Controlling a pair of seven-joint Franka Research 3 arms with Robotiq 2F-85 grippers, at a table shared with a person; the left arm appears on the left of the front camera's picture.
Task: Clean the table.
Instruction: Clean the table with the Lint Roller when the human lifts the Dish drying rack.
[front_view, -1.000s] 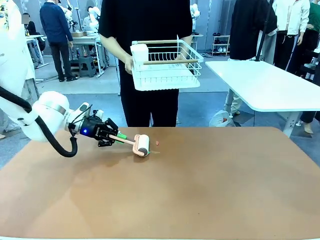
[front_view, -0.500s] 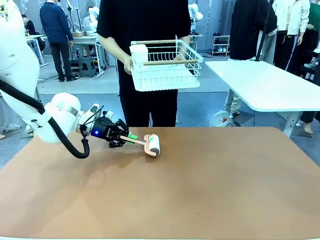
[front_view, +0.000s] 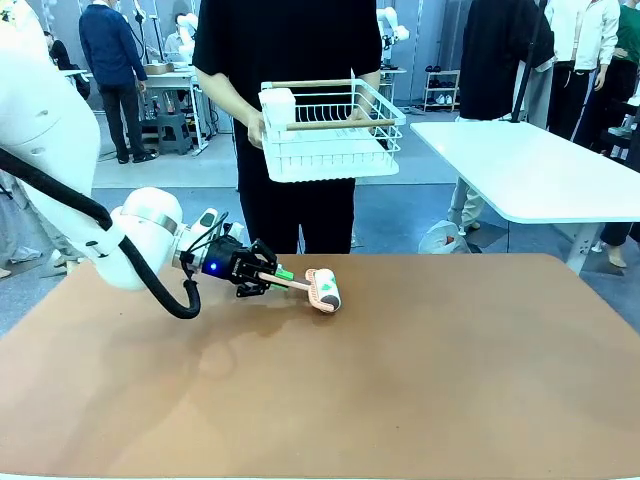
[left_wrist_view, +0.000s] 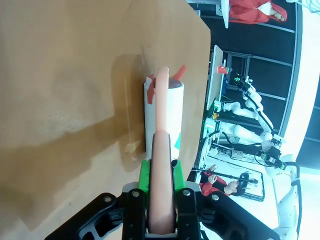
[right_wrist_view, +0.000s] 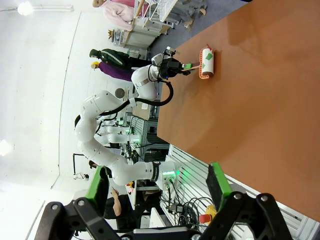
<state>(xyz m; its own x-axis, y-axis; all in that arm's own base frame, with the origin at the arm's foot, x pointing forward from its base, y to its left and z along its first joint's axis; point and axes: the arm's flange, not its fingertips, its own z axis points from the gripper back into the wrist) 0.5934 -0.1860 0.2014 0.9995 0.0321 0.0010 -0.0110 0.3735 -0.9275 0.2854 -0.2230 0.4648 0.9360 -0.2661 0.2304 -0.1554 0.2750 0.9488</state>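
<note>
The lint roller (front_view: 323, 289) has rolled rightward across the terracotta desk (front_view: 420, 380), its handle clamped in the left pincer (front_view: 272, 273); the right pincer (right_wrist_view: 157, 177) hangs spread wide, empty.

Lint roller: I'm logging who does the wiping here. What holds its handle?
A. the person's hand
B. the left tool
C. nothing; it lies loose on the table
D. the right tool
B: the left tool is shut on the pink handle of the lint roller, whose drum rests on the table; the right tool stands open, far from it.
</note>
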